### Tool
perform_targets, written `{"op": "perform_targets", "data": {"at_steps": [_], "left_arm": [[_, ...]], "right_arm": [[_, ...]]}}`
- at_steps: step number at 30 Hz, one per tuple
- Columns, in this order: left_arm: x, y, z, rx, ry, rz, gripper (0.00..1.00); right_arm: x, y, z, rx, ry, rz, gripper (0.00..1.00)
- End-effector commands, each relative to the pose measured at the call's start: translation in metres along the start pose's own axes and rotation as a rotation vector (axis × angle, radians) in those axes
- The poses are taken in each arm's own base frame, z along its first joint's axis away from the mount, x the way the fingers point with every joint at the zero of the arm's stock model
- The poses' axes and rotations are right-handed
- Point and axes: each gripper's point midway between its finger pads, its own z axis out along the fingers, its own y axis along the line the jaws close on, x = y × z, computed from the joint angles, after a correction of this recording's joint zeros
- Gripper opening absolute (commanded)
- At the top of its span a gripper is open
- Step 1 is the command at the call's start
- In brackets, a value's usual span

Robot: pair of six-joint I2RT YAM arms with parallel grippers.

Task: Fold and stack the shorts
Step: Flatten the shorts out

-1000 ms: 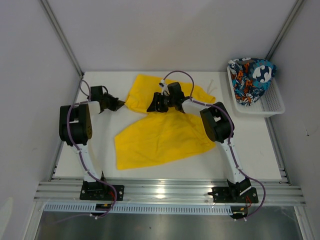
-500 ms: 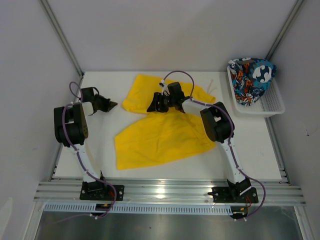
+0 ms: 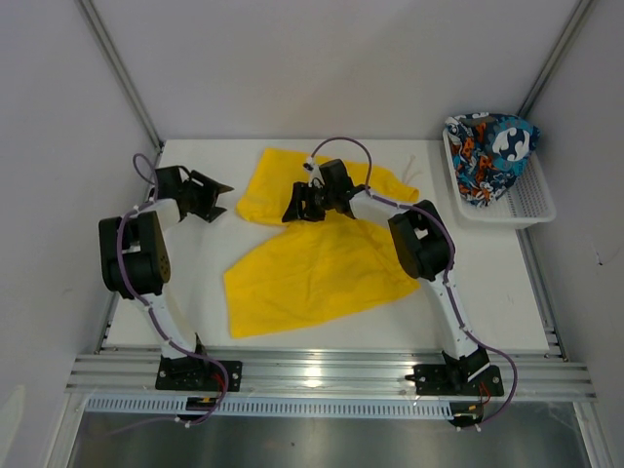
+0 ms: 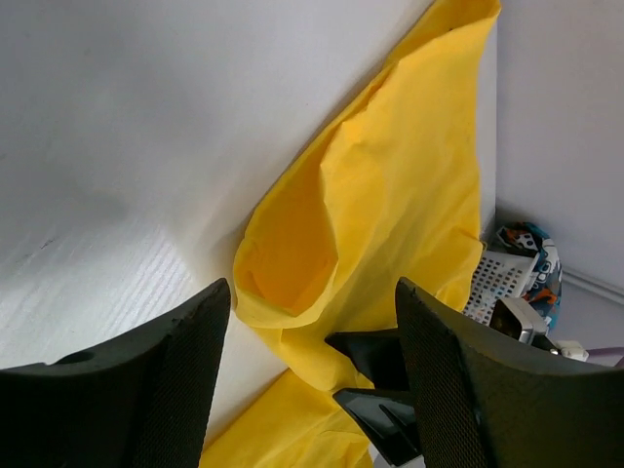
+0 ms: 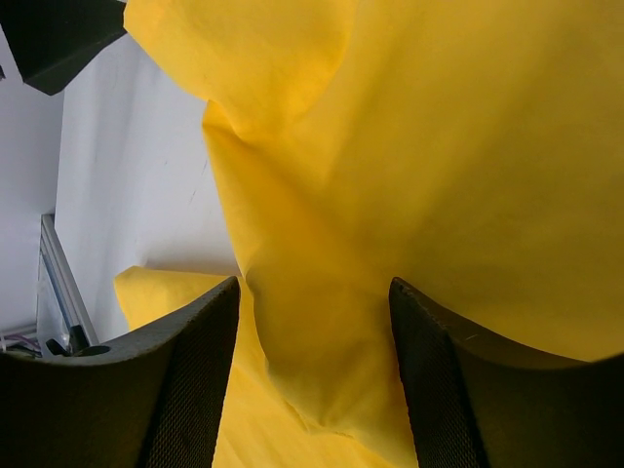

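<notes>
The yellow shorts [image 3: 312, 268] lie spread on the white table, one leg toward the back [image 3: 268, 180] and one toward the front. My right gripper [image 3: 292, 211] rests low on the cloth where the legs meet. It is open, and a raised fold of yellow cloth [image 5: 331, 322] stands between its fingers [image 5: 180, 390]. My left gripper [image 3: 222, 200] is open over bare table just left of the back leg, whose open hem [image 4: 292, 249] faces it. Nothing is between the left gripper [image 4: 312, 292] fingers. The printed shorts [image 3: 489, 151] lie bunched in the basket.
The white mesh basket [image 3: 531, 207] stands at the back right corner, against the right wall. Grey walls close in the table on three sides. A metal rail [image 3: 322, 375] with both arm bases runs along the near edge.
My left gripper has gone from shut to open and swung a little left, away from the shorts' back leg. The right gripper has edged left on the cloth.
</notes>
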Motion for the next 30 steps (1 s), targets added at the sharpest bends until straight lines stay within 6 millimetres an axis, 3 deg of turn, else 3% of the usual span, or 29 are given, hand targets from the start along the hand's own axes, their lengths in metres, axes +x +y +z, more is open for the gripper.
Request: {"op": "perform_targets", "data": {"at_steps": [1,7,12,15,16,20,25,30], "left_arm": [[0.013,-0.005,0.007,0.012,0.052,-0.032,0.71],[0.032,-0.014,0.022,0.013,0.071,0.054,0.67],[0.032,-0.005,0.024,-0.035,0.045,0.092,0.57],[0.029,-0.003,0.028,-0.046,0.034,0.109,0.42],[0.026,-0.003,0.029,-0.049,0.028,0.114,0.28],[0.025,-0.001,0.029,-0.07,0.029,0.139,0.0],[0.018,0.008,0.02,-0.097,-0.004,0.14,0.0],[0.013,0.029,0.017,-0.107,-0.001,0.102,0.0]], "right_arm": [[-0.01,0.014,-0.009,0.009,-0.013,-0.02,0.65],[-0.009,0.008,-0.008,0.023,-0.011,-0.014,0.65],[-0.006,0.006,-0.008,0.021,-0.009,-0.007,0.64],[-0.005,0.006,-0.007,0.015,-0.009,-0.005,0.63],[-0.004,0.005,-0.006,0.017,-0.007,-0.004,0.63],[-0.005,0.003,-0.006,0.016,-0.009,0.006,0.63],[-0.004,-0.004,-0.006,0.031,-0.007,0.023,0.62],[0.002,-0.019,-0.006,0.077,-0.002,0.055,0.61]]}}
